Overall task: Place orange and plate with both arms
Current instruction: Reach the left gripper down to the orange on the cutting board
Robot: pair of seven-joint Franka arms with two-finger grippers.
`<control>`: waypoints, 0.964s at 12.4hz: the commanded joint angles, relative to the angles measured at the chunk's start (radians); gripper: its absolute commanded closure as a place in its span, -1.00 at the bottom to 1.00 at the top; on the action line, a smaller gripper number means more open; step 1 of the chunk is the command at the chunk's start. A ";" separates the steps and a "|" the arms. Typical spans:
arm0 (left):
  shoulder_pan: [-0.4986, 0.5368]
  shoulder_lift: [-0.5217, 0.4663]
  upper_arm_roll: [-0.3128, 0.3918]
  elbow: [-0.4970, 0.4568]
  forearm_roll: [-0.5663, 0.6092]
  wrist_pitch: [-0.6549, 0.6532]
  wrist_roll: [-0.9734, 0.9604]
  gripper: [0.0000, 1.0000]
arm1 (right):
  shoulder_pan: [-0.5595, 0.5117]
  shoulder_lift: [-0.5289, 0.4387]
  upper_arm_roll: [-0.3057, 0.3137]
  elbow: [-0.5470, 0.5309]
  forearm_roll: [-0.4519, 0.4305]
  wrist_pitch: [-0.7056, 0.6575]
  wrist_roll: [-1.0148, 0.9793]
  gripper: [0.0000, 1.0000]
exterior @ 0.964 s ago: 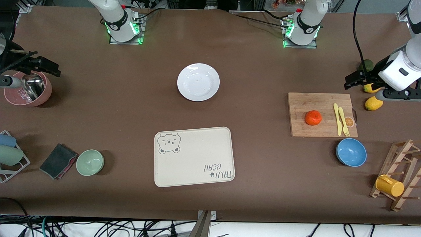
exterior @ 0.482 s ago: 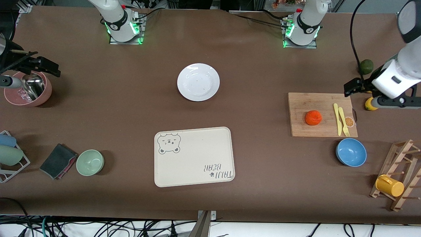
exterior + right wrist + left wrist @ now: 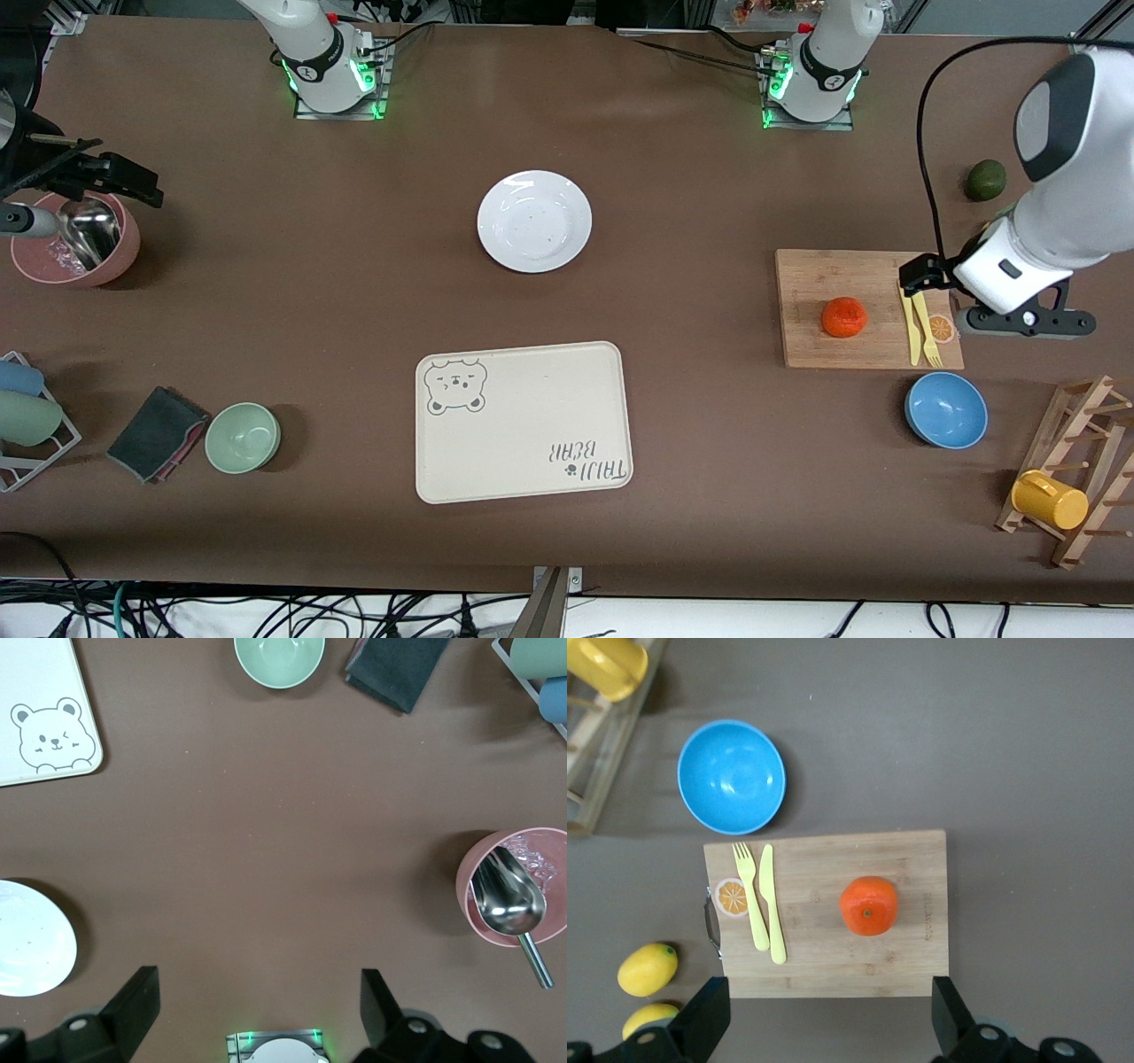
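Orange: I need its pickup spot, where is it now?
The orange sits on the wooden cutting board toward the left arm's end of the table, beside the yellow knife and fork.

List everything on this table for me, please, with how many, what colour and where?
orange: one, red-orange, on cutting board
cutting board: one, wooden, left arm's end
fork and knife: two, yellow, on board
plate: one, white, mid-table
tray: one, cream, nearer camera than plate
blue bowl: one, nearer camera than board
green bowl: one, beside dark cloth
pink bowl: one, holds metal scoop
yellow mug: one, on wooden rack
left gripper: open, over board's edge
right gripper: open, waiting
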 commanded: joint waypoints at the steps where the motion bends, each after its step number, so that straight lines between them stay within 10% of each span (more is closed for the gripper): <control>1: 0.037 0.132 -0.006 0.026 -0.065 -0.003 0.010 -1.00 | 0.001 0.010 -0.001 0.027 -0.010 -0.021 -0.008 -1.00; 7: 0.061 0.001 -0.006 -0.433 -0.152 0.466 0.021 -1.00 | 0.001 0.010 -0.001 0.027 -0.008 -0.019 -0.008 -1.00; 12: 0.048 0.049 -0.006 -0.547 -0.152 0.675 0.009 -1.00 | 0.001 0.011 -0.001 0.027 -0.010 -0.021 -0.010 -1.00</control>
